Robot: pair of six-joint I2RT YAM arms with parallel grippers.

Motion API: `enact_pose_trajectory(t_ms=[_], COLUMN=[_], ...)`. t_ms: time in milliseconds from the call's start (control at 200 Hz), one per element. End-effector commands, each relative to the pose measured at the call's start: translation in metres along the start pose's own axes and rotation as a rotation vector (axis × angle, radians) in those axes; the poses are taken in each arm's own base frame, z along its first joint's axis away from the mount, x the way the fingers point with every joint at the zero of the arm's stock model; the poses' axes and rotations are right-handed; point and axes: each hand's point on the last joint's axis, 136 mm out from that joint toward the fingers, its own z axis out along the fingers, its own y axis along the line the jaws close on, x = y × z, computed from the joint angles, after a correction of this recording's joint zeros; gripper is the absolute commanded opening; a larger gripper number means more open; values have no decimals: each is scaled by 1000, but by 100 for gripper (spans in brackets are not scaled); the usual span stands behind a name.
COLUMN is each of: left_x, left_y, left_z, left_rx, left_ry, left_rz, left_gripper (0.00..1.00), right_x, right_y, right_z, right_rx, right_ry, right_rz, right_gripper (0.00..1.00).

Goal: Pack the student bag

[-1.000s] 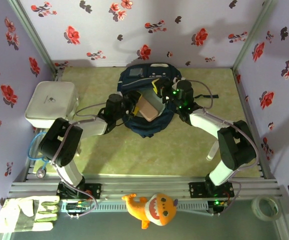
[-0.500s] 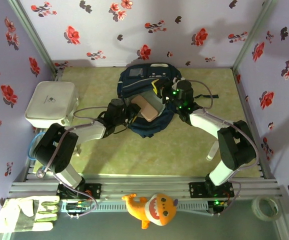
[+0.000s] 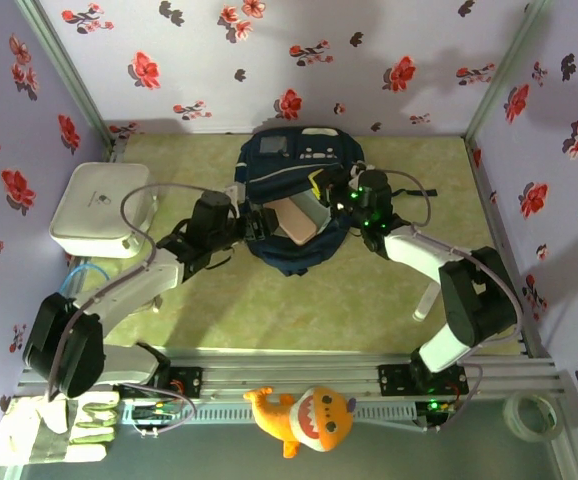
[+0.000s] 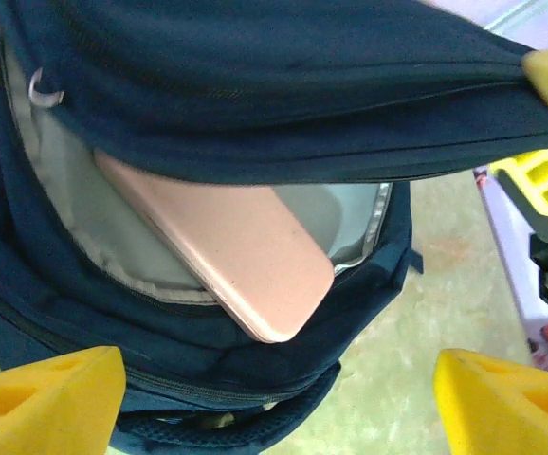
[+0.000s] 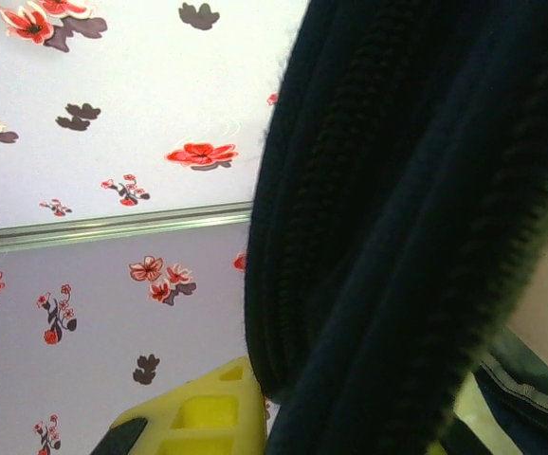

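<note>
One big navy-blue fabric student bag (image 3: pixel 291 255) here, lying flat toward the back middle of the mottled green table (image 3: pixel 369 290), its grey patch at the far end. The mouth gapes open, showing a smooth pale-grey lining (image 4: pixel 56 180). One flat, rounded-corner pink slab (image 3: pixel 294 218) sits tilted inside, one corner poking out over the lower lip (image 4: pixel 227 242) (book or case, can't tell which). The cloth looks like soft woven stuff with thick ribbed seams up close (image 5: pixel 407 190).

Two arms. The left gripper (image 3: pixel 252 222) sits at the left edge of the opening, and its yellow foam fingers (image 4: pixel 46 393) are spread wide with nothing between them. The right gripper (image 3: pixel 326 187) is on the opposite side, pressed nearly together and pinching the bag's upper flap, lifting it.

Further out: one white rounded plastic box (image 3: pixel 99 205) at the left wall, well apart from the bag. One orange shark plush (image 3: pixel 304 418) and one clear tape roll (image 3: pixel 529 415) lie past the near rail.
</note>
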Motion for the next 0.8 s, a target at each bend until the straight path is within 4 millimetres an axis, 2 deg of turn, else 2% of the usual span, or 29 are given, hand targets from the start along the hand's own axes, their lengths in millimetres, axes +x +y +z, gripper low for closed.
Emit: enact_pose_trajectory(t_ms=[0, 115, 270, 355, 560, 625, 795], left_x=[-4, -9, -12, -28, -79, -86, -91], left_y=[3, -1, -11, -9, -16, -19, -22], left_z=[-6, 12, 38, 49, 57, 59, 70], left_rx=[-87, -91, -68, -149, -295, -297, -292], left_ry=[80, 136, 101, 44, -146, -172, -169], left_rz=[416, 657, 1022, 1156, 1270, 1279, 1296], left_gripper=[86, 86, 86, 84, 69, 65, 63], right_x=[8, 8, 7, 6, 0, -2, -5], right_y=[54, 57, 59, 59, 56, 53, 44], right_z=[-18, -20, -21, -22, -31, -34, -41], right_rx=[-148, -147, -146, -145, -136, -127, -94], right_ry=[26, 24, 27, 29, 12, 6, 3], right_rz=[-97, -107, -103, -97, -93, -94, -96], right_gripper=[9, 9, 9, 9, 10, 10, 10])
